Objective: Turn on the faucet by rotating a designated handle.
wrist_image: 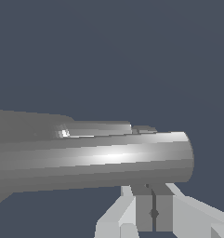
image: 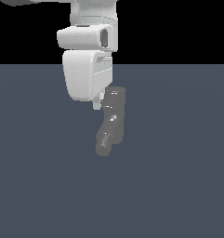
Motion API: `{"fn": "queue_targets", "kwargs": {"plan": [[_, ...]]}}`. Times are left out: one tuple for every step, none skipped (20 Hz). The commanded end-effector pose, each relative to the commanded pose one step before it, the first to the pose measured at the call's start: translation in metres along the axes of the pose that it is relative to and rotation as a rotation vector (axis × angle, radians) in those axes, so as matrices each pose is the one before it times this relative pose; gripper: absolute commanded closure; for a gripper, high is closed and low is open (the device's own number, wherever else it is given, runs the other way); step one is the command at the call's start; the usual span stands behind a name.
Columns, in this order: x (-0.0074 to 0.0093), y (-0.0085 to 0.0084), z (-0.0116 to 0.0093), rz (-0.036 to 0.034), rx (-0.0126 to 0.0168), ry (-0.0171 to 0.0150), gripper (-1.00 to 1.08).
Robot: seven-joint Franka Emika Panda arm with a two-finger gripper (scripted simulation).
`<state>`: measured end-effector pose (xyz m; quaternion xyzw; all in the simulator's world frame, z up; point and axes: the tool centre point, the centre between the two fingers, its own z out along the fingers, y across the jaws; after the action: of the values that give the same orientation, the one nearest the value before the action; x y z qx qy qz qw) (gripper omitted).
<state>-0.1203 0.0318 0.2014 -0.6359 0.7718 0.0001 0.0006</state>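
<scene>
Faucet (image: pixel 112 122) stood on the flat grey floor (image: pixel 178 186) near the middle of the exterior view, upright dark glossy body with its thick spout (image: pixel 103 145) angled down toward the camera and to the exterior view's left. Arm's white wrist housing (image: pixel 88 74) hung just above and to the exterior view's left of the faucet's cap, overlapping it in the picture. Gripper (wrist_image: pixel 153 211) showed in the wrist view as pale fingers (wrist_image: pixel 115 216) behind a dark strip that appeared pressed together with only a thin seam between, right beside the large cylindrical body; jaws therefore read as closed, or nearly so, with nothing visibly pinched. Handle could not be picked out with confidence in either view: a thin paler bar lying along the cylinder in the wrist view was possibly it, but the close framing made this uncertain. Whether the fingers touched the faucet could not be told. Judged step: approach complete, gripper positioned at cap height to push against the handle. Rotation itself looked not yet achieved, though no reference for the handle's angle was available. Next move would call for a sideways sweep around the faucet's vertical axis, keeping the fingertips level with the rod so they do not slide over or under it, and avoiding the body.
</scene>
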Motion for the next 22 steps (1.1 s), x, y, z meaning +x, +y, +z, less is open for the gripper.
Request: {"fn": "queue_targets", "kwargs": {"plan": [[0.02060, -0.00138, -0.00024, 0.01693, 0.00007, 0.00003, 1.08], [0.00515, 0.00001, -0.00005, 0.00000, 0.00000, 0.00000, 1.08], [0.00529, -0.00008, 0.00007, 0.00035, -0.00024, 0.00024, 1.08], [0.00523, 0.00000, -0.00005, 0.00000, 0.00000, 0.00000, 1.08], [0.00526, 0.00000, -0.00005, 0.00000, 0.00000, 0.00000, 1.08], [0.00530, -0.00001, -0.00005, 0.00000, 0.00000, 0.00000, 1.08], [0.00545, -0.00012, 0.00011, 0.00047, -0.00032, 0.00039, 1.08], [0.00536, -0.00002, -0.00005, 0.00000, 0.00000, 0.00000, 1.08], [0.00540, -0.00003, -0.00005, 0.00000, 0.00000, 0.00000, 1.08], [0.00543, -0.00005, -0.00005, 0.00000, 0.00000, 0.00000, 1.08], [0.00547, -0.00008, -0.00005, 0.00000, 0.00000, 0.00000, 1.08], [0.00000, 0.00000, 0.00000, 0.00000, 0.00000, 0.00000, 1.08], [-0.01588, 0.00014, 0.00046, -0.02464, 0.00083, 0.00034, 1.08], [0.00349, -0.00314, 0.00000, 0.00097, -0.00004, 0.00004, 1.08], [0.00349, -0.00314, 0.00000, 0.00097, -0.00004, 0.00004, 1.08], [0.00349, -0.00314, 0.00000, 0.00098, -0.00004, 0.00004, 1.08], [0.00353, -0.00314, 0.00000, 0.00109, -0.00005, 0.00004, 1.08], [0.00348, -0.00313, 0.00000, 0.00098, -0.00004, 0.00003, 1.08], [0.00347, -0.00313, 0.00000, 0.00098, -0.00004, 0.00003, 1.08], [0.00347, -0.00313, 0.00000, 0.00098, -0.00004, 0.00003, 1.08], [0.00346, -0.00312, 0.00000, 0.00098, -0.00004, 0.00003, 1.08], [0.00345, -0.00312, 0.00000, 0.00098, -0.00004, 0.00002, 1.08]]}}
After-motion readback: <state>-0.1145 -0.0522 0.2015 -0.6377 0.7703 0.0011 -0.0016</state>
